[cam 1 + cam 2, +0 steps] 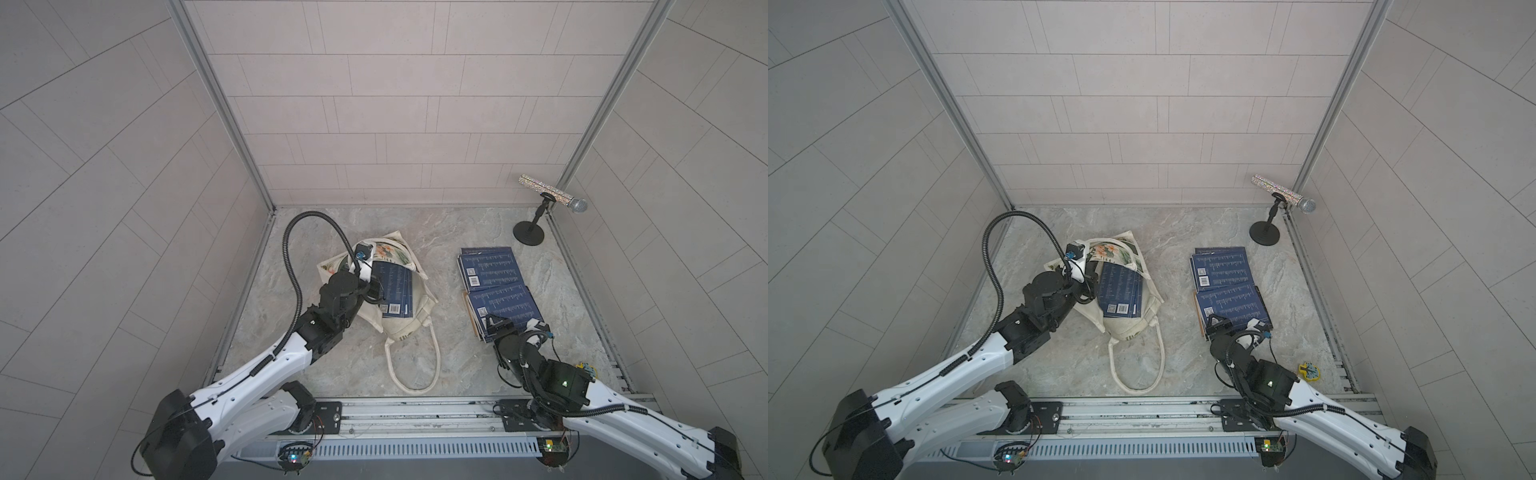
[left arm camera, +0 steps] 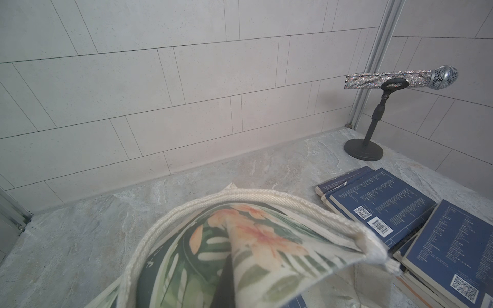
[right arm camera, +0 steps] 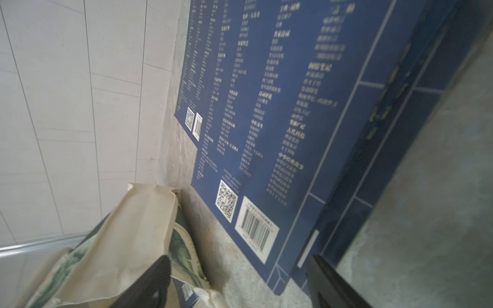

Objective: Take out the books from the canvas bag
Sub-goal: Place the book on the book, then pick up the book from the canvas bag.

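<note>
Cream cloth with flowers, the canvas bag (image 1: 397, 249) lies on the grey table (image 1: 457, 365). At the bag's left edge, the left gripper (image 1: 376, 289) pinches the bag's flap. The flap hides part of the blue books (image 1: 395, 286) inside the bag. Right of the bag lie two piles of books (image 1: 492, 266). The right gripper (image 1: 498, 325) sits over the near pile, fingers (image 3: 157, 280) spread wide. Far right of the bag stands a sparkly microphone (image 1: 550, 194).

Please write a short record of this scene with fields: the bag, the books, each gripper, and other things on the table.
bag: cream canvas, lies on the table, upper side lifted
books in bag: navy books show in the open mouth
books out: far stack and near stack, to the robot's right of the bag
left gripper: shut on bag fabric
right gripper: open, at the near stack, holds nothing
other: microphone on a stand, far right corner
</note>
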